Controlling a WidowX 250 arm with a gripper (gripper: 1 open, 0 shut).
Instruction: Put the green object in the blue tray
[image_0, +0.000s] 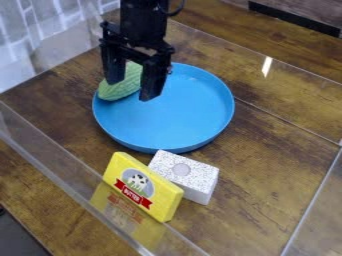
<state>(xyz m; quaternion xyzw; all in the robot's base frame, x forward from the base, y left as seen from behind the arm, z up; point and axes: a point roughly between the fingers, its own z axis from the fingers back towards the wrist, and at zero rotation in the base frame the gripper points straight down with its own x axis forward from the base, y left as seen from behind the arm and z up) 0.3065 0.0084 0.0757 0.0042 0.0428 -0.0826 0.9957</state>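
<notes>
Your gripper (135, 78) points straight down with its two black fingers (154, 80) spread wide, closed on nothing. One finger stands on each side of the green object (124, 87), which shows between and behind them; you cannot tell from this view whether either finger touches it.

The green object lies at the left edge of the blue tray (181, 115), resting on or against the rim there, with most of its body inside the dish. Part of it is hidden by the gripper. Its long axis runs on a slant, from lower left up toward upper right in the picture, roughly following the curve of the rim beside it. Only the lower left end and a strip in the middle are visible, and the surface looks bumpy.

The tray sits on a dark, wood-grained bench (281, 140). In front of the tray, apart from it, you have a yellow box (143, 186) with a printed face and a white patterned block (185, 175), the two touching side by side. A low clear wall (54, 165) borders the bench along the near and right sides. Beyond the bench at upper left the background is pale and blurred.
</notes>
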